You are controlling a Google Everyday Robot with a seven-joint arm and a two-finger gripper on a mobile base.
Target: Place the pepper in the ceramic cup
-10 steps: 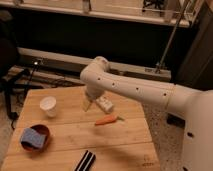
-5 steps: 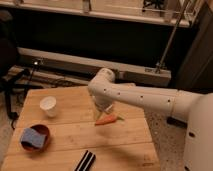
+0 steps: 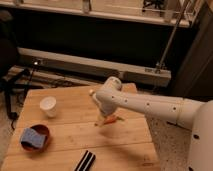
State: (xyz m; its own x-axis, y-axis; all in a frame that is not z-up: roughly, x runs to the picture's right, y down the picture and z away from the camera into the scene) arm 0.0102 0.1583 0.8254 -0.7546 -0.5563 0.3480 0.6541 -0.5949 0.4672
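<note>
The orange pepper (image 3: 110,119) lies on the wooden table (image 3: 65,140), right of centre, partly hidden by my arm. My gripper (image 3: 102,119) hangs from the white arm directly over the pepper's left end, close to the table top. The white ceramic cup (image 3: 48,106) stands upright on the left part of the table, well to the left of the gripper.
A dark red bowl (image 3: 36,138) with a blue sponge sits at the front left of the table. A black object (image 3: 85,162) lies at the front edge. The white arm (image 3: 150,106) reaches in from the right. Chairs and a dark rail stand behind the table.
The arm has swung forward and down; the gripper has dropped from above the table's middle towards the pepper. The pepper, cup and bowl have not moved.
</note>
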